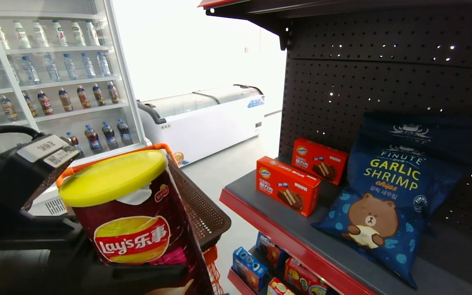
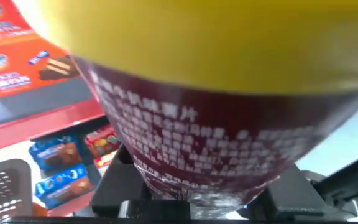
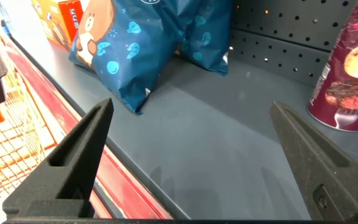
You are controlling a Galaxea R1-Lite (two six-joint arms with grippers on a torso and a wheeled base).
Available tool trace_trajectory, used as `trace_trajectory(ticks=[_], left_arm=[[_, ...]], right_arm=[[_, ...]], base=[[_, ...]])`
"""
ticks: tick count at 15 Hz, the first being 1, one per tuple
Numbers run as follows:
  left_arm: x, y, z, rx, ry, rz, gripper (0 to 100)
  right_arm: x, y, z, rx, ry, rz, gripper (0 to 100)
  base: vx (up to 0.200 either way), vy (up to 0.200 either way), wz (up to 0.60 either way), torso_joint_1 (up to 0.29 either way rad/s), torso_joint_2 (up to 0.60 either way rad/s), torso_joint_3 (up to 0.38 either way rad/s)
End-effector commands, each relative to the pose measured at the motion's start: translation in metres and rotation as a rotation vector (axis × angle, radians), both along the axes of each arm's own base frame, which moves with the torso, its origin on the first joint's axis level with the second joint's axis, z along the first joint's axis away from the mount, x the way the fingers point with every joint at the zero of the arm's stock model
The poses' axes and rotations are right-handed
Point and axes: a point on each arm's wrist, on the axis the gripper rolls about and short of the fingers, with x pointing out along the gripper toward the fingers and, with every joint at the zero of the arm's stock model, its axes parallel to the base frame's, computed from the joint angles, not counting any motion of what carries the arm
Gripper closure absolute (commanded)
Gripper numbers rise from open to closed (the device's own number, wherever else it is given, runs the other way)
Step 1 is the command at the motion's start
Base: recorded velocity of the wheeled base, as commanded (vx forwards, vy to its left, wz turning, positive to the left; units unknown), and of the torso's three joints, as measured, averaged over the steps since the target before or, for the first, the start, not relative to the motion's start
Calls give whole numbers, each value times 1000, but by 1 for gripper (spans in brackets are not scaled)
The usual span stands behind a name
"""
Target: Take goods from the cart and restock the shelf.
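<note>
the left claw (image 2: 197, 202) is clenched on a maroon chip canister (image 1: 133, 213), yellow lid up, held well out from the shelf (image 1: 342, 254), beyond its red front edge. the brown cart basket (image 1: 197, 200) sits in front of the shelf too. the right claw (image 3: 191, 186) hangs released, jaws wide apart, over the shelf's bare grey board. on the shelf are a blue shrimp-chip bag (image 1: 387, 196), two red boxes (image 1: 287, 184) and another maroon canister (image 3: 347, 74).

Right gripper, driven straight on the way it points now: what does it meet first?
Right gripper likely meets the blue chip bag first, then the pegboard back; red canister sits aside. Depth unclear.
</note>
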Motion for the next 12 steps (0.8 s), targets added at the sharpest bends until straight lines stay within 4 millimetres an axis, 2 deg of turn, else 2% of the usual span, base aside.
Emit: trace_trajectory(ticks=[1,5,12], left_arm=[[-4,-4,-8,12,26,-30,100],[-5,-4,-9,15,28,-34,100],[-5,-4,-9,15,31,-33,100]], right_arm=[[0,0,0,-1,1,1,0],[0,0,0,-1,1,1,0],[0,0,0,-1,2,1,0]], base=[[0,0,0,0,0,0],[0,0,0,0,0,0],[0,0,-600,2,1,2]])
